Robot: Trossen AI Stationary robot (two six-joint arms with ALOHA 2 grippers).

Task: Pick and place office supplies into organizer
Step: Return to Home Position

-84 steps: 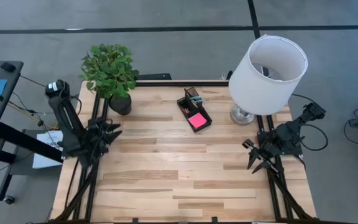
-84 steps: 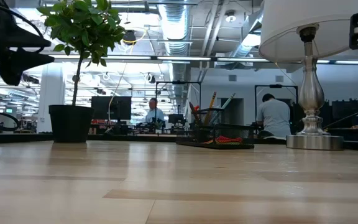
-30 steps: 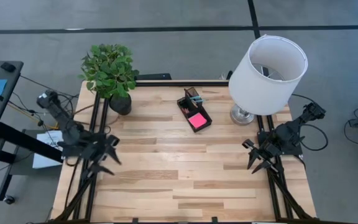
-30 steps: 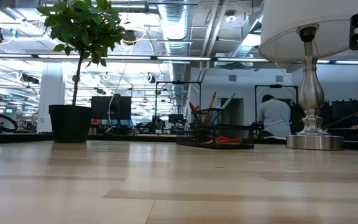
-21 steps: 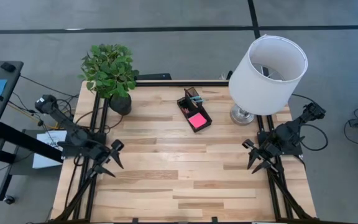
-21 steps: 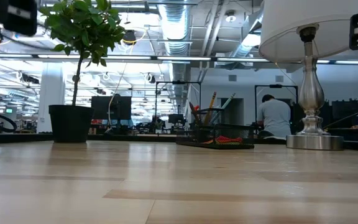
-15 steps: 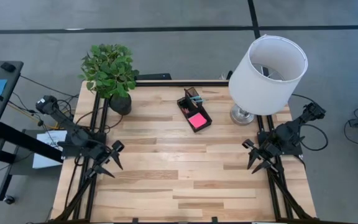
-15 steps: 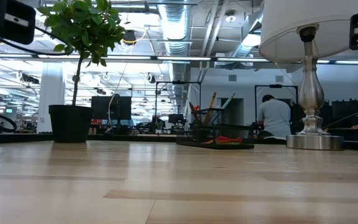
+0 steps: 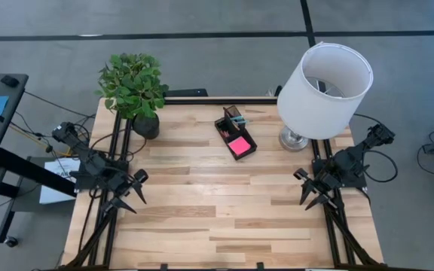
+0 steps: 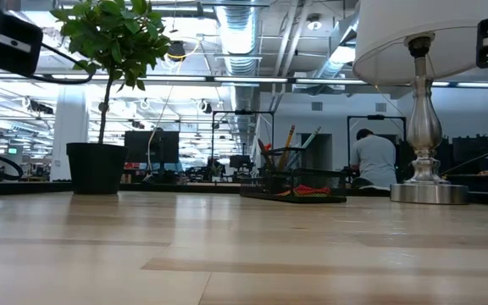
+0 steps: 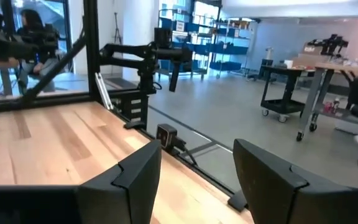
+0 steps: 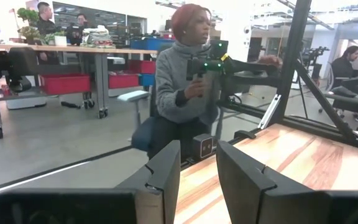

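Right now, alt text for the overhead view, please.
A black organizer holding a pink sticky-note pad sits on a wooden table between a potted plant and a white lamp. The left gripper and right gripper rest open at the table's sides.

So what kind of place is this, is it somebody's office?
Probably a robotics lab in a big workshop hall, not an office. Bare ceiling ducts hang overhead, blue storage shelves stand across the floor, and a seated person grips a controller by the wooden table.
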